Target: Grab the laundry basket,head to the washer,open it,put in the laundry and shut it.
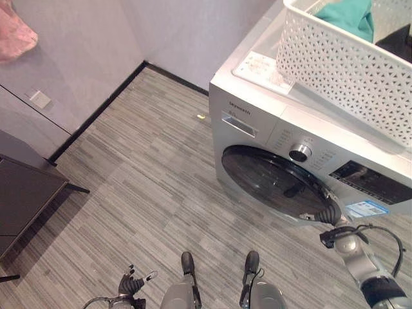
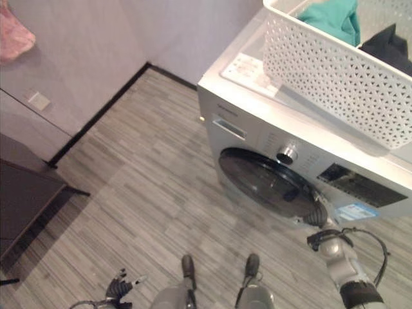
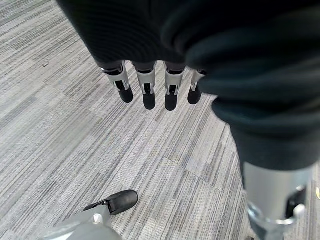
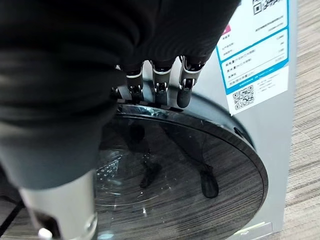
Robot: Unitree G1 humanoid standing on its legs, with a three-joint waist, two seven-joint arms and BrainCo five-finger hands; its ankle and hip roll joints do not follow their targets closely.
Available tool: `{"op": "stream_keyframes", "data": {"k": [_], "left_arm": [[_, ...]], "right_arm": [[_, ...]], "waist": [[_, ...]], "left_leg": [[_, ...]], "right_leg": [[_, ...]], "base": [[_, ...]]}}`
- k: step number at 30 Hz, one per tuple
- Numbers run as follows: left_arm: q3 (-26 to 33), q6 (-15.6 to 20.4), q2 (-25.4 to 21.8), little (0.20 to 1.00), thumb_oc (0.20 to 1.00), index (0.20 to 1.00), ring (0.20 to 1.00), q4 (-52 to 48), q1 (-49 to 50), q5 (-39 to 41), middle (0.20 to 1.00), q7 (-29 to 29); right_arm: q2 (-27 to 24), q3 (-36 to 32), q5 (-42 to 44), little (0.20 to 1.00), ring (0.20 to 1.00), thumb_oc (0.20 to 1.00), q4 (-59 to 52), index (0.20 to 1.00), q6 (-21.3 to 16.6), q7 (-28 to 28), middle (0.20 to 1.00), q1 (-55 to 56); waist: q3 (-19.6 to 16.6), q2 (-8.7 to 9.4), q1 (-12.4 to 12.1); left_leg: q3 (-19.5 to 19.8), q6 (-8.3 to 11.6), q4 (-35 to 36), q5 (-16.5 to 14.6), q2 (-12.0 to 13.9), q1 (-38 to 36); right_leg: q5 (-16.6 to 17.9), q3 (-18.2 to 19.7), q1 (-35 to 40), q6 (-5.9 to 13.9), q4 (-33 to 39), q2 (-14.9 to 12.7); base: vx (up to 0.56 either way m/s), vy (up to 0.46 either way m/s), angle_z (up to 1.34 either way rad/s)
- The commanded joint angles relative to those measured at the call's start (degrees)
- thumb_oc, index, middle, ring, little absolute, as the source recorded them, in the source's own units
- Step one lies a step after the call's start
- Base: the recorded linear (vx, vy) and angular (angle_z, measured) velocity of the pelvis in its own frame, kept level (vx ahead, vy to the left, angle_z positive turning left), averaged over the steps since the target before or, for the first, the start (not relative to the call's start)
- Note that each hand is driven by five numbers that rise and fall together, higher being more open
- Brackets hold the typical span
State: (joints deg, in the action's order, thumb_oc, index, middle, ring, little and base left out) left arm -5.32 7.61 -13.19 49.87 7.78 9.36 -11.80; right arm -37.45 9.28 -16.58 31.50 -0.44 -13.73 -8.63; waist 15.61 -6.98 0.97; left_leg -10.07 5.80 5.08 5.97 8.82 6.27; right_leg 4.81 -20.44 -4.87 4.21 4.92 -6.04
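A silver washer (image 1: 257,106) stands at the right, its round dark glass door (image 1: 273,180) facing the floor space. On its top rests the white lattice laundry basket (image 1: 335,61), holding a teal cloth (image 1: 351,18) and a dark cloth (image 2: 389,48). My right hand (image 1: 331,215) is at the door's right edge. In the right wrist view its fingers (image 4: 186,87) hook over the door's rim (image 4: 220,120), which looks slightly ajar. My left hand (image 1: 132,283) hangs low at the lower left, its fingers (image 3: 145,90) relaxed above the floor and holding nothing.
A dark low table (image 1: 26,199) stands at the left by the wall. A pink cloth (image 1: 16,35) hangs at the upper left. A small yellow scrap (image 1: 201,116) lies on the grey plank floor near the washer's left corner.
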Motion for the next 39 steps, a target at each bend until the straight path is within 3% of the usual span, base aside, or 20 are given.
{"op": "stream_keyframes", "data": {"k": [1, 3, 6, 8, 14, 19, 20, 22, 23, 24, 25, 26, 29, 30, 33, 34, 35, 36, 37, 39], "left_arm": [[-1.64, 2.32, -2.22, 1.0, 1.0, 1.0, 1.0, 0.42, -2.11, 2.46, 1.0, -0.47], [-1.63, 2.26, -2.22, 1.0, 1.0, 1.0, 1.0, 0.5, -2.42, 2.53, 1.0, -0.57], [-1.78, 2.19, -2.3, 1.0, 1.0, 1.0, 1.0, 0.53, -3.35, 2.6, 1.0, -1.26], [-1.79, 3.22, -1.76, 1.0, 1.0, 1.0, 1.0, -4.69, -3.58, 6.68, 1.0, -2.59], [-4.0, 4.28, -1.75, 1.0, 1.0, 1.0, 1.0, -9.88, -4.28, 9.19, 1.0, -4.47], [-4.87, 6.21, -6.17, 1.0, 1.0, 1.0, 1.0, -23.3, -1.77, 10.84, 1.0, -0.83], [-5.05, 7.96, -11.23, 1.0, 1.0, 1.0, 1.0, -33.22, -0.34, 11.07, 1.0, 4.45], [-5.01, 7.72, -11.39, 1.0, 1.0, 1.0, 1.0, -33.64, 0.0, 11.16, 1.0, 4.54], [-4.37, 7.76, -15.01, 1.0, 1.0, 1.0, 1.0, -41.48, 0.74, 14.28, 1.0, 8.92], [-2.02, 8.2, -22.24, 1.0, 1.0, 1.0, 1.0, -57.4, 2.16, 22.69, 1.0, 16.59], [-0.63, 8.21, -26.95, 1.0, 1.0, 1.0, 1.0, -67.79, 1.46, 27.77, 1.0, 20.46], [-0.3, 7.92, -28.21, 1.0, 1.0, 1.0, 1.0, -70.28, 1.27, 29.51, 1.0, 21.13], [-1.75, 6.51, -31.99, 1.0, 1.0, 1.0, 1.0, -74.78, -0.71, 34.25, 1.0, 23.62], [-3.12, 5.84, -33.43, 1.0, 1.0, 1.0, 1.0, -75.76, -2.06, 36.14, 1.0, 24.45], [-9.12, 4.04, -37.62, 1.0, 1.0, 1.0, 1.0, -76.18, -4.64, 38.9, 1.0, 27.46], [-13.59, 3.67, -38.2, 1.0, 1.0, 1.0, 1.0, -74.26, -5.92, 40.0, 1.0, 27.86], [-13.63, 3.68, -38.2, 1.0, 1.0, 1.0, 1.0, -74.24, -5.96, 40.0, 1.0, 27.86], [-17.18, 3.08, -38.33, 1.0, 1.0, 1.0, 1.0, -71.11, -8.08, 41.01, 1.0, 28.06], [-17.32, 3.13, -38.32, 1.0, 1.0, 1.0, 1.0, -71.0, -8.27, 41.02, 1.0, 28.07], [-19.5, 3.34, -37.14, 1.0, 1.0, 1.0, 1.0, -67.75, -9.34, 40.4, 1.0, 27.6]], "right_arm": [[1.75, 8.14, -0.46, 1.0, 1.0, 1.0, 0.74, 1.0, -2.91, 1.23, 1.0, -6.03], [2.51, 9.03, 0.21, 1.0, 1.0, 1.0, 0.01, 1.0, -3.17, 1.63, 1.0, -6.59], [7.48, 11.79, 5.07, 1.0, 1.0, 1.0, -3.01, 1.0, -4.33, 3.55, 1.0, -6.05], [17.43, 18.76, 16.53, 1.0, 1.0, 1.0, -5.25, 1.0, -5.97, 8.31, 1.0, -3.14], [25.2, 28.94, 21.88, 1.0, 1.0, 1.0, -2.39, 1.0, -6.45, 10.47, 1.0, -6.3], [22.32, 31.54, 19.77, 1.0, 1.0, 1.0, -4.42, 1.0, -6.24, 12.29, 1.0, -5.88], [19.01, 29.42, 19.65, 1.0, 1.0, 1.0, -5.55, 1.0, -6.57, 13.35, 1.0, -3.32], [18.99, 29.37, 19.65, 1.0, 1.0, 1.0, -5.73, 1.0, -6.5, 13.42, 1.0, -3.1], [16.44, 27.21, 19.02, 1.0, 1.0, 1.0, -6.37, 1.0, -6.48, 14.34, 1.0, -0.57], [13.84, 24.34, 15.93, 1.0, 1.0, 1.0, -4.71, 1.0, -6.17, 15.02, 1.0, 3.64], [13.54, 23.19, 14.85, 1.0, 1.0, 1.0, -3.16, 1.0, -5.76, 15.23, 1.0, 5.52], [13.37, 22.98, 14.57, 1.0, 1.0, 1.0, -3.09, 1.0, -5.83, 15.43, 1.0, 6.21], [12.76, 23.01, 14.23, 1.0, 1.0, 1.0, -2.32, 1.0, -5.77, 15.55, 1.0, 6.69], [12.77, 23.03, 13.94, 1.0, 1.0, 1.0, -1.59, 1.0, -5.67, 15.54, 1.0, 6.53], [12.12, 23.36, 12.99, 1.0, 1.0, 1.0, -1.13, 1.0, -5.55, 16.19, 1.0, 6.49], [11.74, 23.64, 12.43, 1.0, 1.0, 1.0, -0.81, 1.0, -5.63, 16.28, 1.0, 6.66], [11.74, 23.62, 12.43, 1.0, 1.0, 1.0, -0.81, 1.0, -5.63, 16.28, 1.0, 6.67], [11.99, 24.09, 12.52, 1.0, 1.0, 1.0, -0.31, 1.0, -5.42, 16.04, 1.0, 5.89], [12.01, 24.01, 12.52, 1.0, 1.0, 1.0, -0.3, 1.0, -5.42, 16.04, 1.0, 5.87], [12.12, 24.67, 11.8, 1.0, 1.0, 1.0, 0.65, 1.0, -5.35, 15.52, 1.0, 4.78]], "waist": [[1.15, 1.02, -1.95], [1.28, 0.95, -1.96], [1.14, 1.14, -1.83], [0.59, 1.27, -1.76], [0.67, 0.97, -2.19], [0.48, 0.91, -2.34], [0.09, 0.85, -2.15], [-0.01, 0.87, -2.2], [-0.49, 0.67, -2.04], [-1.46, 0.35, -2.0], [-1.89, 0.66, -1.97], [-1.97, 0.97, -2.08], [-1.98, 1.72, -2.23], [-1.78, 2.14, -2.18], [-3.01, 2.34, -1.36], [-3.62, 2.72, -1.37], [-3.62, 2.72, -1.41], [-3.14, 3.48, -1.25], [-3.25, 3.51, -1.28], [-2.82, 3.69, -1.4]], "left_leg": [[-0.58, 1.34, -5.04, -5.24, 2.21, -0.78], [-0.72, 1.31, -4.86, -5.22, 2.16, -0.88], [-1.03, 1.24, -4.01, -5.05, 2.23, -1.33], [-1.16, 1.38, -3.09, -4.22, 2.86, -2.54], [-1.58, 2.15, -3.7, -3.2, 4.05, -3.2], [-1.33, 3.16, -4.68, -1.87, 5.68, -4.04], [-1.18, 3.82, -5.42, -0.95, 6.52, -4.36], [-1.17, 3.87, -5.41, -0.95, 6.57, -4.42], [-1.26, 4.41, -5.9, -0.2, 7.17, -4.63], [-1.06, 5.39, -7.93, 1.78, 9.09, -5.25], [0.23, 5.99, -11.15, 3.97, 10.61, -5.08], [0.93, 6.02, -12.75, 4.57, 11.12, -4.94], [4.16, 5.29, -17.45, 5.34, 11.45, -3.89], [5.25, 4.03, -20.04, 6.23, 11.19, -2.02], [5.32, 2.98, -20.16, 4.52, 11.18, -1.87], [7.52, 2.01, -16.04, 1.02, 8.23, -1.93], [7.49, 2.01, -16.04, 1.02, 8.23, -1.95], [11.42, 1.6, -12.77, -1.79, 4.77, 0.21], [11.44, 1.55, -12.68, -1.62, 4.69, 0.38], [15.71, 1.51, -10.47, -2.95, 3.05, 1.24]], "right_leg": [[-10.4, 3.86, -1.99, 1.18, -6.11, -4.67], [-10.35, 4.01, -2.18, 1.15, -6.22, -4.73], [-10.24, 4.37, -2.33, 1.11, -6.16, -4.55], [-10.7, 4.8, -1.96, 0.73, -6.3, -3.72], [-11.37, 5.18, -1.43, 0.16, -6.47, -2.56], [-13.07, 4.91, 0.07, -0.86, -7.18, -1.07], [-13.84, 4.62, 1.06, -1.27, -7.34, -0.35], [-13.86, 4.61, 1.12, -1.3, -7.32, -0.3], [-14.22, 4.52, 1.81, -1.56, -7.16, 0.3], [-15.25, 4.2, 4.29, -2.59, -6.21, 2.18], [-15.7, 4.89, 6.08, -3.72, -5.36, 4.03], [-15.76, 5.13, 6.72, -4.14, -5.06, 4.7], [-15.64, 6.33, 7.71, -4.89, -4.64, 5.71], [-14.76, 6.23, 7.34, -5.35, -4.56, 5.74], [-14.7, 7.84, 7.21, -4.51, -4.33, 5.61], [-14.85, 9.38, 6.79, -3.66, -5.16, 5.06], [-14.85, 9.4, 6.78, -3.66, -5.16, 5.06], [-15.28, 11.66, 6.32, -3.18, -6.89, 4.71], [-15.21, 11.63, 6.12, -3.16, -6.92, 4.64], [-15.9, 14.41, 5.88, -2.65, -8.74, 4.95]], "base": [[-0.01, 0.037, 0.01], [0.0, 0.015, -0.08], [0.02, -0.011, -0.16], [0.03, -0.039, -0.16], [0.0, -0.018, -0.08], [0.01, -0.08, -0.05], [0.03, -0.071, 0.1], [0.03, -0.056, 0.18], [0.11, -0.162, 0.27], [0.15, -0.298, 0.23], [0.14, -0.311, 0.13], [0.06, -0.192, 0.0], [0.0, -0.125, -0.13], [-0.06, -0.102, -0.42], [0.05, 0.032, -0.47], [0.09, 0.12, -0.46], [0.09, 0.145, -0.53], [0.02, 0.067, -0.57], [0.05, 0.095, -0.51], [0.07, 0.1, -0.55]]}}
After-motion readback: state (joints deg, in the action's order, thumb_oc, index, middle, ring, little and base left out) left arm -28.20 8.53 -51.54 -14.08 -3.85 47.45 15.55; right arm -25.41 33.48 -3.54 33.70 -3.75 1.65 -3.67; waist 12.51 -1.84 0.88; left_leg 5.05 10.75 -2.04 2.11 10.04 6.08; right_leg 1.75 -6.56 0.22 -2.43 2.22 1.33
